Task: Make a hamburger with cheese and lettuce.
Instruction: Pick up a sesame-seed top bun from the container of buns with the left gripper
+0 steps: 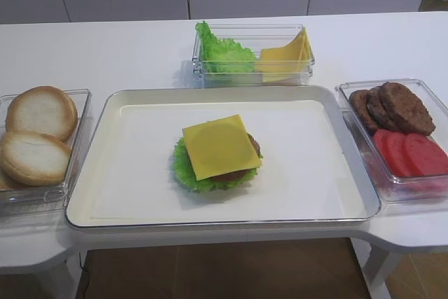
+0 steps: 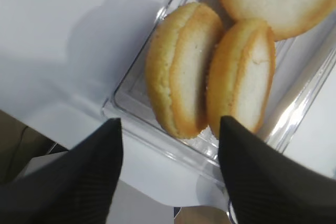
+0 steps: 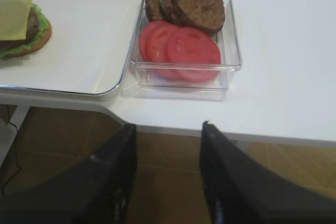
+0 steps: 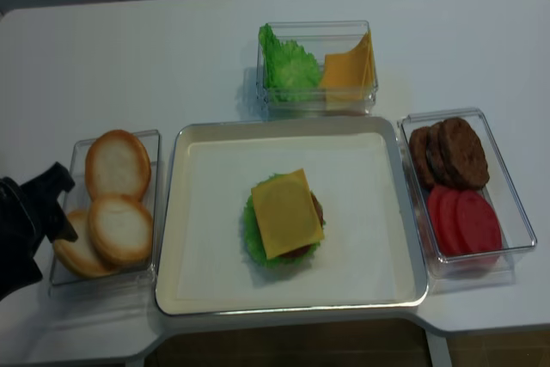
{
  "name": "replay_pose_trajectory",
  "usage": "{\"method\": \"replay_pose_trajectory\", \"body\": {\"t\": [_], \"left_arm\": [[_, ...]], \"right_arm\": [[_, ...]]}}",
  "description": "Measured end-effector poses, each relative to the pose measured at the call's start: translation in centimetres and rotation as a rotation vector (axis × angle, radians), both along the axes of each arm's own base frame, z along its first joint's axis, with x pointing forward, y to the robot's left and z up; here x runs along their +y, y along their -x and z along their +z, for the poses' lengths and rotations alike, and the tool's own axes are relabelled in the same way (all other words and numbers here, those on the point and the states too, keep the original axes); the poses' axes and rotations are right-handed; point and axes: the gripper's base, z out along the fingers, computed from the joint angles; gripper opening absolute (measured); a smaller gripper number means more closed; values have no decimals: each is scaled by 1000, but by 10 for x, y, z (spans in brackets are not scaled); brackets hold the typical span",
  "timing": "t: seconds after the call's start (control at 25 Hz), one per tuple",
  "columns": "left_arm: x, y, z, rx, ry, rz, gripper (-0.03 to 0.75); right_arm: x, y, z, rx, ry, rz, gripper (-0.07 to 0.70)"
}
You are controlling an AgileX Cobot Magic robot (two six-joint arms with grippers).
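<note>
Left gripper (image 2: 170,129) partly open, empty, hovering over bun halves (image 2: 210,74) in clear bin (image 2: 131,114); touching nothing. Right gripper (image 3: 168,127) partly open, empty, hanging off table edge just short of tomato slices (image 3: 181,45) and patties (image 3: 186,3). Hamburger (image 1: 217,155) unfinished, mid-tray (image 1: 126,166): cheese (image 1: 220,145) topmost, over patty and lettuce (image 1: 185,169).

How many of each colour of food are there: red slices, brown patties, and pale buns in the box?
Red tomato slices: 3
Brown patties: 4, three loose patties in the right box and one in the hamburger
Pale buns in the left box: 3
Total: 10
</note>
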Motion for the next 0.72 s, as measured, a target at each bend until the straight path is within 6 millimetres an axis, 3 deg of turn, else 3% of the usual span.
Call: {"method": "replay_pose_trajectory", "body": {"t": [0.72], "left_arm": [[0,-16,-15,33,9,8,428]], "right_arm": [[0,0,0,0,0,0,319]]}}
